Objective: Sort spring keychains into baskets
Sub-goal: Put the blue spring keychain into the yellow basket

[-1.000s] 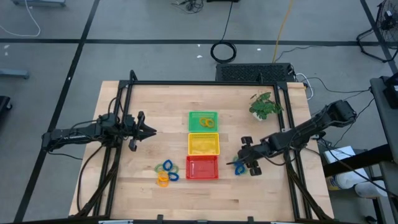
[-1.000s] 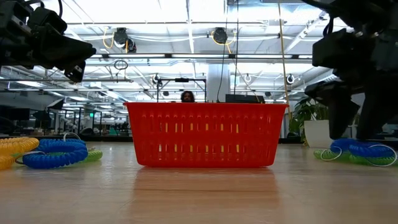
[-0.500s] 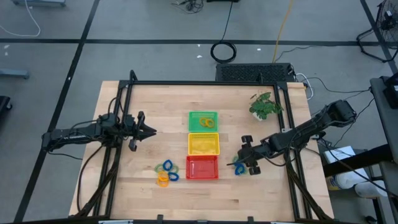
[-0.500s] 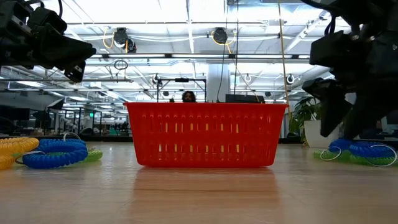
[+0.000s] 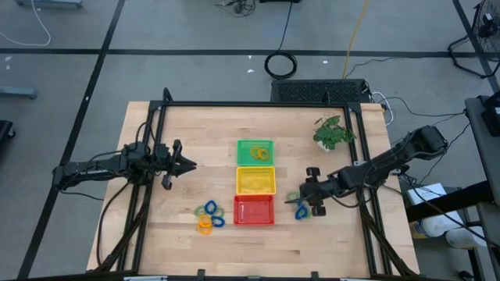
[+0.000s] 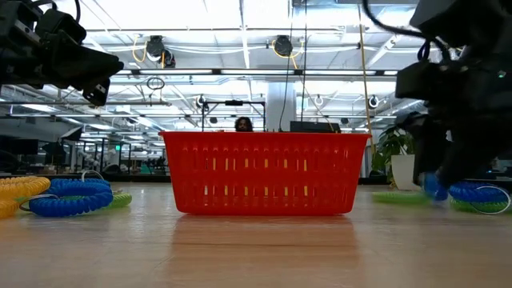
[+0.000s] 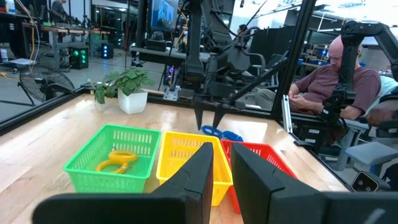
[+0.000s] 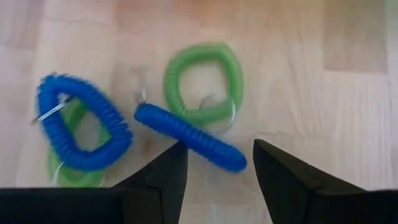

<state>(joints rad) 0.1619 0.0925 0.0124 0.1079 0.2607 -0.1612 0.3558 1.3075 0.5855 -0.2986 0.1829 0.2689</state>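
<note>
Three baskets stand in a row mid-table: green point(image 5: 255, 152) farthest, yellow point(image 5: 255, 180) in the middle, red point(image 5: 255, 210) nearest. An orange-yellow spring keychain point(image 7: 115, 160) lies in the green one. Several blue and orange-yellow keychains point(image 5: 208, 216) lie left of the red basket. To its right lie a blue keychain point(image 8: 189, 138) tipped up on its edge, a green ring point(image 8: 202, 81) and a blue ring point(image 8: 81, 121) over another green one. My right gripper point(image 8: 217, 158) hangs open just above them, its fingers on either side of the tipped-up blue keychain. My left gripper point(image 5: 191, 164) waits shut at the left, level, with nothing between its fingers. My right gripper slants down from the table's right side over the blue keychain, which is tipped up on its edge between the two fingers. I cannot tell whether either finger touches it.
A potted plant point(image 5: 333, 133) stands at the table's far right. A black frame runs along the table's far, left and right sides. A seated person point(image 7: 329, 81) shows beyond the table in the left wrist view. Bare wood lies along the near edge.
My right gripper has tipped and rolled a little over the keychains right of the red basket and stayed open. A green keychain there has slid a little toward the red basket. The left arm kept still.
</note>
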